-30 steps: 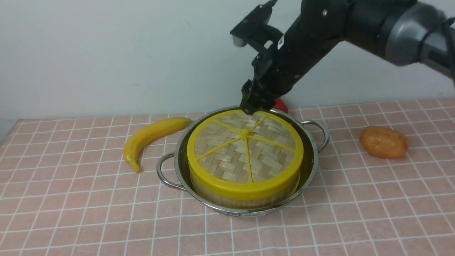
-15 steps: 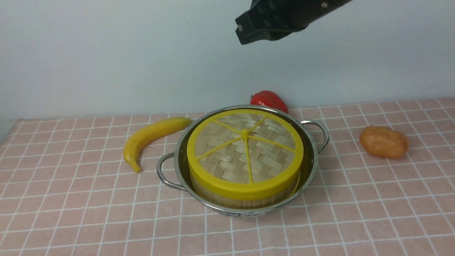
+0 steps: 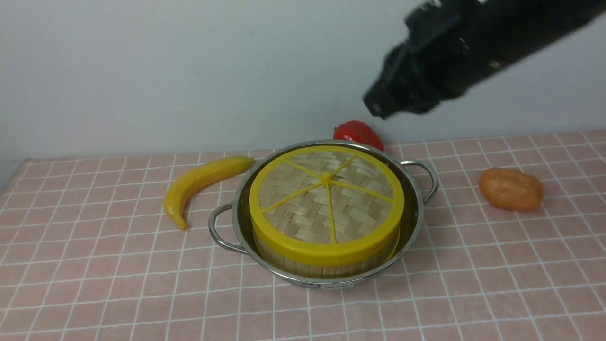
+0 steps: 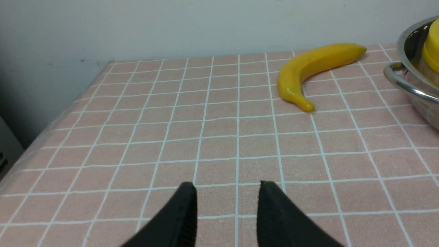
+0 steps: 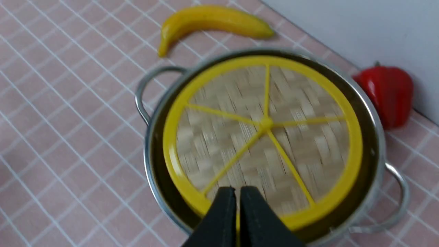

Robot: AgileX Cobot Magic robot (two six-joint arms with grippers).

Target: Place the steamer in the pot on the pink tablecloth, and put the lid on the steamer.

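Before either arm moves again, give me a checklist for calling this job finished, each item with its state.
1. Steamer sits inside the pot: ok.
2. Lid lies flat on the steamer: ok.
3. Pot stands on the pink tablecloth: ok.
4. Right gripper shut on nothing, raised off the lid: ok.
5. Left gripper open, empty, away from the pot: ok.
6. Lid seated all round the far rim: cannot tell.

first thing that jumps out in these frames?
The yellow-rimmed lid sits on the steamer inside the shiny pot, mid-cloth on the pink tablecloth. A banana lies to the pot's left, a red pepper behind it by the wall, and an orange lump to its right. The blurred right gripper hangs above, jaws together and empty.
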